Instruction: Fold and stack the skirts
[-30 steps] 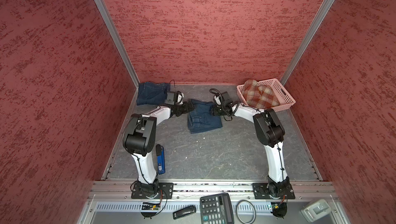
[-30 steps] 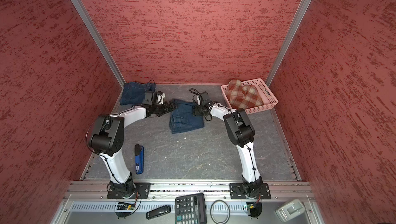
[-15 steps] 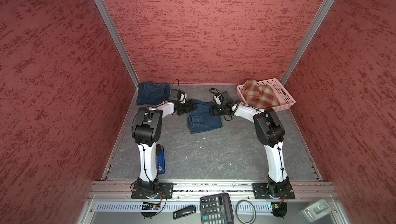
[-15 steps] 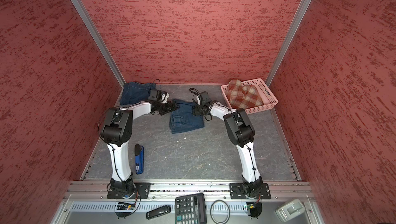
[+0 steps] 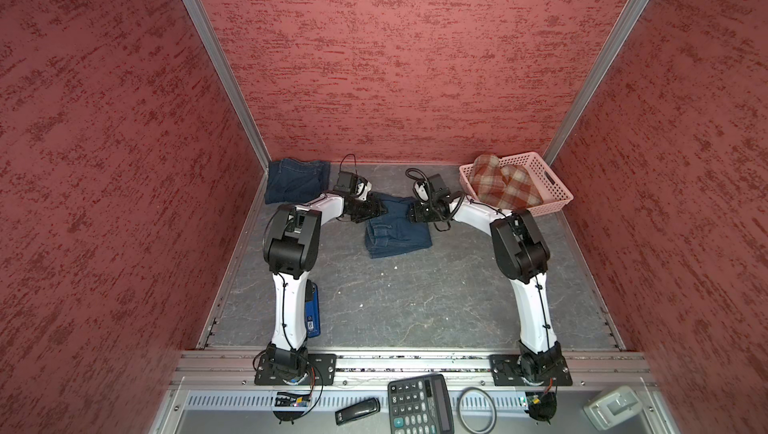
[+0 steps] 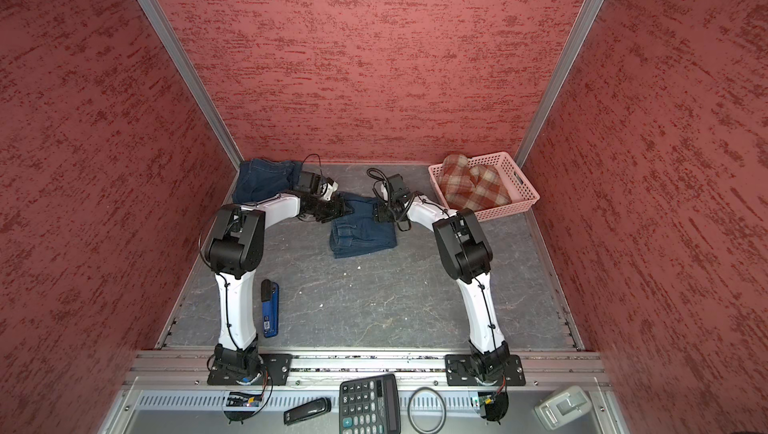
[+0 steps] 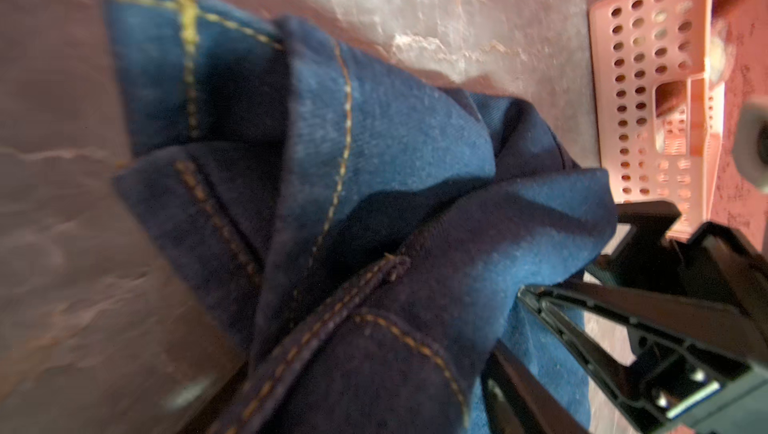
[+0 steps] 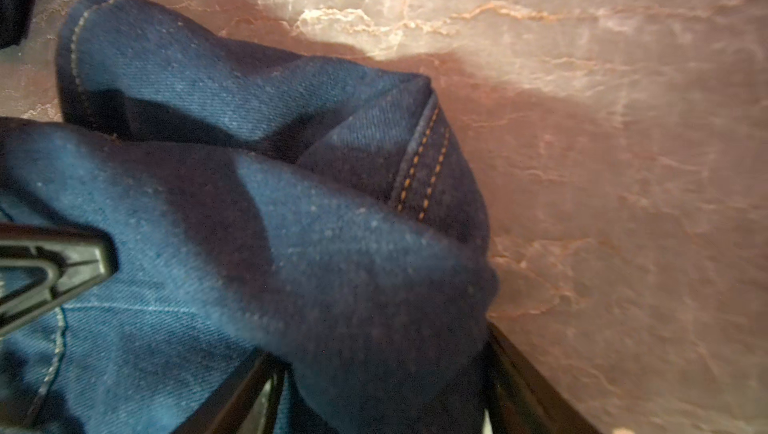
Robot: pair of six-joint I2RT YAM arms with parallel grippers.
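A folded dark blue denim skirt (image 5: 397, 230) (image 6: 362, 233) lies mid-table toward the back. My left gripper (image 5: 376, 207) (image 7: 365, 390) sits at its far left edge, a thick denim fold filling the gap between its fingers (image 7: 511, 386). My right gripper (image 5: 411, 212) (image 8: 386, 369) sits at the far right edge, shut on a bunched fold of the same skirt. Another denim skirt (image 5: 297, 180) lies in the back left corner. The plaid skirt (image 5: 505, 186) is heaped in the pink basket (image 5: 548, 186).
The pink basket's wall (image 7: 648, 91) stands just past the right arm. A blue device (image 5: 312, 315) lies by the left arm's base. A calculator (image 5: 419, 405), a ring (image 5: 477, 409) and small gadgets sit on the front ledge. Red walls enclose three sides.
My left arm swung right, away from the back left skirt, and its gripper came onto the middle skirt's far left edge and closed in on the fold. The right arm barely moved.
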